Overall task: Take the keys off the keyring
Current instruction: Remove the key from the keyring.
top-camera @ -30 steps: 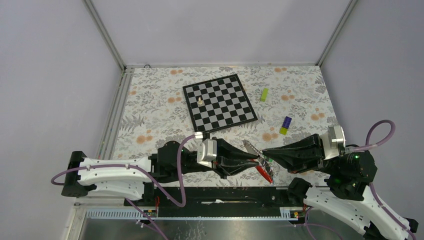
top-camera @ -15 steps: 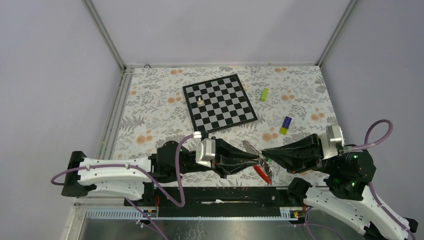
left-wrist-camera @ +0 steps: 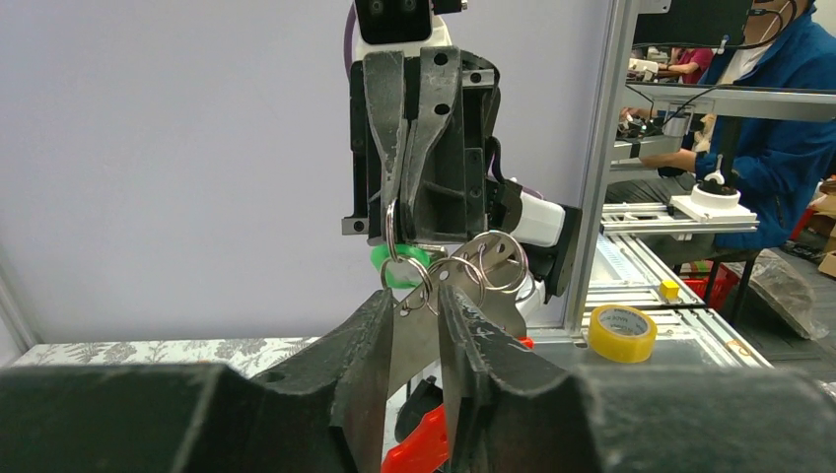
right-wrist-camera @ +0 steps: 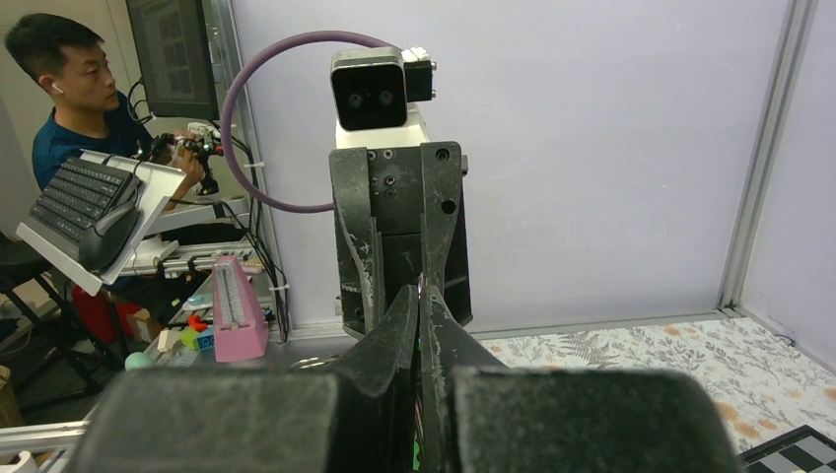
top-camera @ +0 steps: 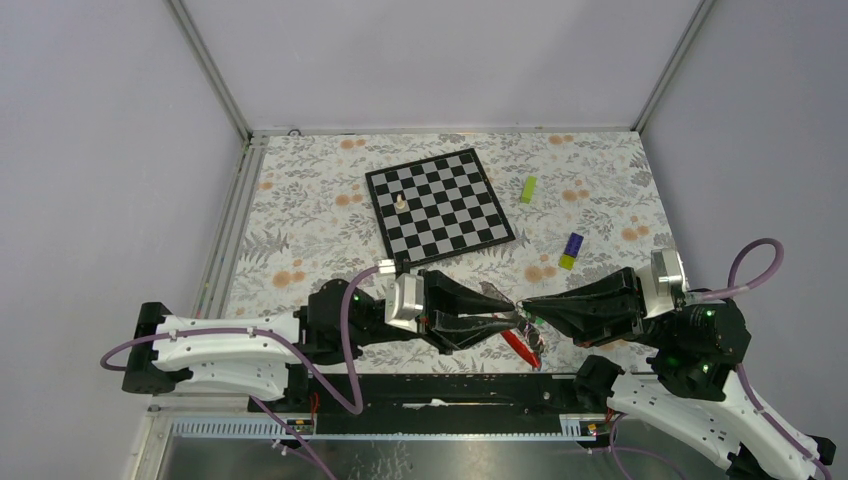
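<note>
While both arms meet above the near edge of the floral desk (top-camera: pixel 300 230) | right fingers (left-wrist-camera: pixel 386 128): pinched shut on thin silvery metal keyring (left-wrist-camera: pixel 391 229) | left fingers (left-wrist-camera: pixel 367 345): narrow, parted around flat silvery key (left-wrist-camera: pixel 414 335) | risk: key could slip sideways, or ring twist free and the bunch drop.

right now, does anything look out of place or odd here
Nothing spilled or broken. The chessboard lies askew to the edges of the table, with one lone pale piece on it. A lime block and a purple-yellow block lie loose to its right. The keyring is off the table, pinched in the right gripper.
</note>
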### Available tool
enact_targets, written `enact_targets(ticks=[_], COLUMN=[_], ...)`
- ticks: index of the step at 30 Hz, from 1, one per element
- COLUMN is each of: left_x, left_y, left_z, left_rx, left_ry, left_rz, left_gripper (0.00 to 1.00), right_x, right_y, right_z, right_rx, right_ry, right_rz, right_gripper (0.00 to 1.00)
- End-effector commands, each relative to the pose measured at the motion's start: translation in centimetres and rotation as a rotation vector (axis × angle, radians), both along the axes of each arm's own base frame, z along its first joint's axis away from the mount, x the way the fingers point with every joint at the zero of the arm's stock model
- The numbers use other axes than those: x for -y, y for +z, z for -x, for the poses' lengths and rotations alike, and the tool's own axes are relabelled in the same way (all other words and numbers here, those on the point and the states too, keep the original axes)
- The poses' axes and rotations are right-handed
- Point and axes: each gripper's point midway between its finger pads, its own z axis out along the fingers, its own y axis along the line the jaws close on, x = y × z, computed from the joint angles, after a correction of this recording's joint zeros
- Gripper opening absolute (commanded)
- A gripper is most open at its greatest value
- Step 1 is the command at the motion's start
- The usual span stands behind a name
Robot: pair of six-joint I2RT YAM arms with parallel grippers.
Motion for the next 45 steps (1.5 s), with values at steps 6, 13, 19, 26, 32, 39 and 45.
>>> enact_targets(ticks=[6,13,19,26,32,39,45], left_x=[-0.7,0.0,-0.1,0.0,0.4,0.7,0.4], left_y=[3.7,3.1,3.2,3.1,2.4,1.6,0.7], left_z=[0.9,0.8,0.7,0.6,-0.3,-1.7,-3.1], left_rx=[0.027,0.026,0.030,0.027,-0.004,-0.019,-0.021], left_ry=[-0.029,-0.027,-0.015,-0.011,0.032,0.110,0.185], left_rz=[0.093,0.072,0.068,0.061,-0.001,-0.114,-0.200], left_gripper=[0.27,0.25,0.19,0.00,0.00,0.00,0.00], right_x=[1.0,1.0,0.8,0.9,0.4,0.1,0.1], right_y=[1.9,2.2,2.2,2.0,1.3,0.7,-0.9], right_z=[0.3,0.4,0.4,0.5,-0.2,-0.9,-1.5], right_rx=[0.037,0.042,0.040,0.035,0.045,0.080,0.084], right_ry=[-0.017,-0.014,-0.005,0.000,-0.041,-0.085,-0.116], right_rz=[-0.081,-0.087,-0.087,-0.083,0.021,0.115,0.256], right_gripper=[0.00,0.00,0.00,0.00,0.00,0.00,0.00])
